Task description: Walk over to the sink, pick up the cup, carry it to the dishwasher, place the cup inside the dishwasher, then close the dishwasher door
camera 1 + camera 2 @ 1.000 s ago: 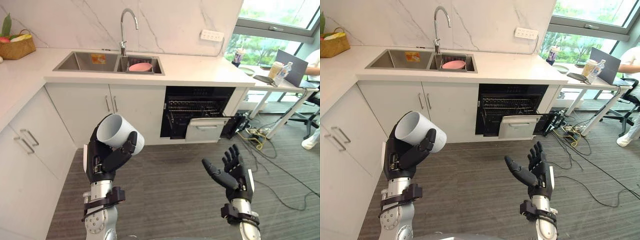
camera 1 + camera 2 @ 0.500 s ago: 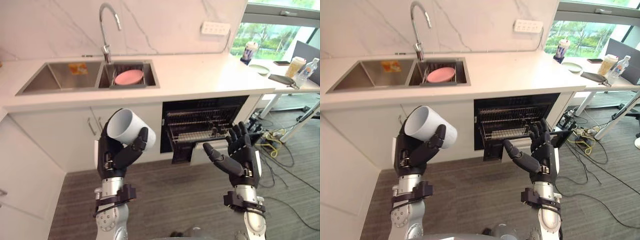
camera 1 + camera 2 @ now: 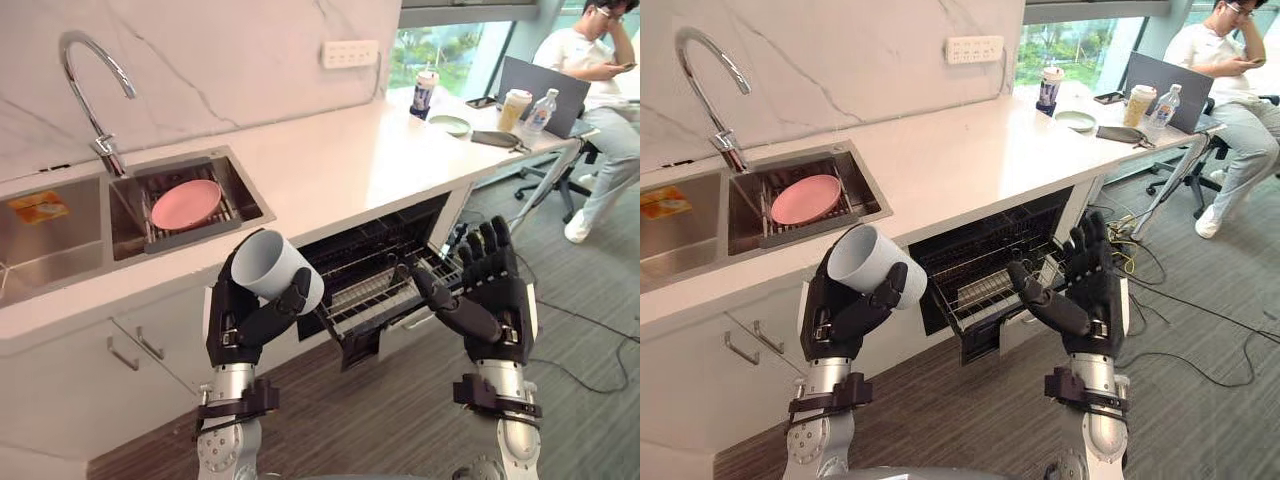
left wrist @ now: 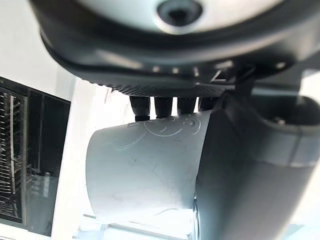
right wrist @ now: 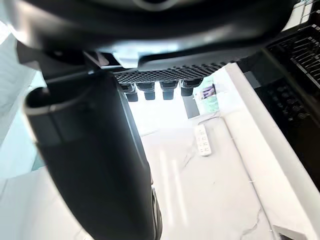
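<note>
My left hand (image 3: 240, 318) is shut on a white cup (image 3: 275, 268), tilted with its mouth facing up and back; the left wrist view has the cup (image 4: 145, 170) held between fingers and thumb. The hand holds it in the air in front of the counter, just left of the open dishwasher (image 3: 385, 265), whose wire rack (image 3: 375, 285) is pulled partly out. My right hand (image 3: 490, 295) is open, palm facing left with fingers spread, in front of the dishwasher's right side. The sink (image 3: 130, 215) lies behind and to the left, with a pink plate (image 3: 185, 203) in its right basin.
A curved tap (image 3: 95, 100) stands behind the sink. The white counter (image 3: 340, 165) runs right to a desk with a cup (image 3: 424, 93), a plate, bottles and a laptop (image 3: 540, 92). A seated person (image 3: 600, 80) is at the far right. Cables lie on the grey floor (image 3: 590, 340).
The camera has moved closer and swung right, so the dishwasher is larger and nearer. Both hands keep their pose: left still holding the cup, right still open.
</note>
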### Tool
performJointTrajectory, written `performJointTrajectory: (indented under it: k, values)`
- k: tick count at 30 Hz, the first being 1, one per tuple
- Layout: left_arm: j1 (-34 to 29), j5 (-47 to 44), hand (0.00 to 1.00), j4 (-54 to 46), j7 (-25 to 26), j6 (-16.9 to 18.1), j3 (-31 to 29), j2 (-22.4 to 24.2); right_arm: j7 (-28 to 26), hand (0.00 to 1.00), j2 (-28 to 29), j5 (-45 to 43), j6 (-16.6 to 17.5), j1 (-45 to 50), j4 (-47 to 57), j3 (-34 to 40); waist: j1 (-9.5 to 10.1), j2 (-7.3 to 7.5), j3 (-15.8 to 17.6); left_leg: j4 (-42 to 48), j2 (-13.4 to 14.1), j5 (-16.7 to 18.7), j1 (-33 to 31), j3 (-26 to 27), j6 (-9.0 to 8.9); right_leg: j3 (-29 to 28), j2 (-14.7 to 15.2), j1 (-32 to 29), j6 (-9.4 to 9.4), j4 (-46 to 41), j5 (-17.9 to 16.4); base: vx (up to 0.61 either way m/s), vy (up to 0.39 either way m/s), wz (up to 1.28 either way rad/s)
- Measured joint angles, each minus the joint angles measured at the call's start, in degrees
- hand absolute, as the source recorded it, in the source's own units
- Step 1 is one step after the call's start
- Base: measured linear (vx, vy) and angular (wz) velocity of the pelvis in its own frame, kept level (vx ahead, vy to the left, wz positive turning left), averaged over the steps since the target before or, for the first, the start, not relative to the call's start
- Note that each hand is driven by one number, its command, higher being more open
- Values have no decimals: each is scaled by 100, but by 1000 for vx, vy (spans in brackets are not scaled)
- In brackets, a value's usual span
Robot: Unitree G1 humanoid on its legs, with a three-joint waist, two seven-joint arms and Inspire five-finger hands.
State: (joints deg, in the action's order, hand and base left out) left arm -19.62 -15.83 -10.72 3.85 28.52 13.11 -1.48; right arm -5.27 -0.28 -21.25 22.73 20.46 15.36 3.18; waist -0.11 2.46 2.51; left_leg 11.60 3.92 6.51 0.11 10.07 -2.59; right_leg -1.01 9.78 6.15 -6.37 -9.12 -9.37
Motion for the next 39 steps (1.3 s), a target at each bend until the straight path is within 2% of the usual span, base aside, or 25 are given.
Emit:
performJointTrajectory:
  k: [2, 4, 5, 6, 8, 9, 11, 13, 15, 17, 22, 24, 25, 27, 28, 29, 30, 31, 32, 35, 39]
  values:
    - [139, 0, 0, 0, -12, -2, 109, -23, 7, 100, 12, -130, -1, 31, -1, 77, -44, 43, -42, -1, -101, 90, 10, 6, 88, 2, 97, 0, -8, -46, 5, 10, 148, 0]
    - [285, 5, 0, 3, -60, -30, 215, -32, 47, 100, 39, -170, -3, 41, -36, 125, -123, 29, -47, -9, -181, 169, -3, 17, 160, -1, 123, -252, -8, -507, 5, -10, 160, -6]
    - [399, 12, 0, 7, -77, -55, 244, -44, 73, 100, 73, -167, -22, 36, -103, 149, -162, 7, -22, -33, -196, 181, 39, 97, 202, 15, 130, -779, 12, -1410, 15, -26, 125, -25]
    - [440, 12, 0, 8, -75, -62, 243, -59, 69, 100, 91, -166, -28, 36, -122, 138, -165, 31, 23, -43, -204, 194, 94, 155, 224, 48, 151, -975, 57, -1790, 44, -35, 157, -40]
    - [500, 15, 0, 9, 5, -151, 188, -136, -46, 100, 138, -157, -43, 35, -162, 48, -232, 70, 157, -64, -227, 249, 331, 376, 260, 383, 283, -1276, 355, -2495, 249, -26, 146, -48]
    - [502, 18, 0, 9, 39, -193, 169, -162, -97, 100, 130, -150, -43, 31, -180, 27, -234, 64, 153, -62, -222, 265, 359, 452, 257, 491, 321, -1293, 359, -2486, 288, 6, 145, -78]
    - [547, 150, 0, 11, 187, -256, -9, -207, -266, 100, 61, -21, -42, -69, -303, -69, -227, 59, 143, 62, -150, 283, 307, 776, 308, 699, 347, -1259, 291, -2022, 340, 23, 95, -83]
    - [724, 157, 0, 37, 438, -385, -220, -271, -446, 100, -23, 65, -68, -246, -513, -143, -219, 53, 163, 102, -96, 284, 148, 800, 310, 1007, 250, -910, 132, -832, 506, -7, 15, -66]
    - [824, 157, 0, 52, 513, -458, -305, -358, -529, 100, -67, 63, -86, -299, -603, -131, -223, 74, 229, 148, -91, 287, 102, 878, 318, 1044, 207, -685, 40, -246, 636, -64, -27, -29]
    - [838, 224, 0, 53, 519, -465, -309, -386, -612, 100, -211, 7, -146, -289, -694, 26, -244, 57, 375, 267, -86, 311, 97, 853, 304, 1064, 176, -500, -14, -10, 668, -105, -48, -3]
    - [704, 265, 0, -38, 521, -534, -307, -260, -721, 100, -380, -167, -370, -288, -692, 127, -214, 7, 419, 313, 13, 385, 53, 666, 258, 1063, 30, -414, -5, 143, 606, -101, -60, -2]
    - [633, 447, 0, -91, 579, -576, -297, -178, -823, 100, -475, -174, -510, -292, -683, 39, -161, -163, 456, 821, 348, 620, -203, 644, 79, 1060, -225, -391, 61, 176, 583, 8, -87, -8]
    - [611, 471, 0, -91, 596, -587, -299, -160, -851, 100, -496, -174, -539, -290, -678, 9, -123, -169, 459, 962, 444, 686, -234, 636, 12, 1063, -290, -357, 105, 227, 588, 61, -79, -9]
    - [521, 470, 0, -82, 632, -649, -315, -130, -897, 100, -540, -172, -637, -288, -650, -23, -89, -305, 493, 1444, 734, 799, -365, 553, -143, 1144, -498, -137, 195, 467, 701, 114, -62, 9]
    - [489, 469, 0, -81, 627, -666, -326, -124, -893, 100, -548, -172, -659, -297, -638, -20, -87, -304, 488, 1552, 743, 759, -431, 561, -216, 1189, -499, -81, 175, 552, 771, 139, -44, 20]
    - [434, 467, 0, -36, 609, -696, -361, -98, -873, 100, -574, -174, -691, -349, -605, 18, -53, -228, 499, 1457, 659, 719, -578, 556, -304, 1224, -314, -41, 184, 611, 807, 89, -22, 15]
    - [413, 468, 0, -29, 606, -697, -362, -76, -875, 100, -600, -176, -691, -383, -589, 41, -52, -238, 494, 1063, 589, 668, -525, 542, -280, 1231, -248, -41, 181, 615, 808, 55, -5, 12]
    - [373, 468, 0, -27, 594, -689, -362, -34, -874, 100, -664, -188, -697, -445, -585, 84, -61, -295, 459, 522, 545, 263, -437, 563, -234, 1240, -189, -50, 155, 641, 809, 46, 38, 7]
    - [351, 468, 0, -23, 585, -686, -382, 22, -871, 100, -731, -217, -710, -496, -587, 111, -63, -363, 407, 160, 442, -152, -283, 634, -55, 1236, -132, -8, 106, 719, 832, 86, 78, 5]
    - [445, 467, 0, -1, 633, -644, -518, 28, -891, 100, -703, -211, -717, -643, -562, 25, -62, -339, 400, 62, 306, -192, -290, 681, -24, 1239, -41, 18, -22, 948, 921, 65, 70, -1]
    - [526, 464, 0, 10, 747, -645, -599, 2, -875, 100, -694, -220, -718, -765, -554, 24, -41, -321, 359, -106, 196, -204, -242, 727, 30, 1248, 14, 11, -56, 1054, 948, 4, 6, -2]
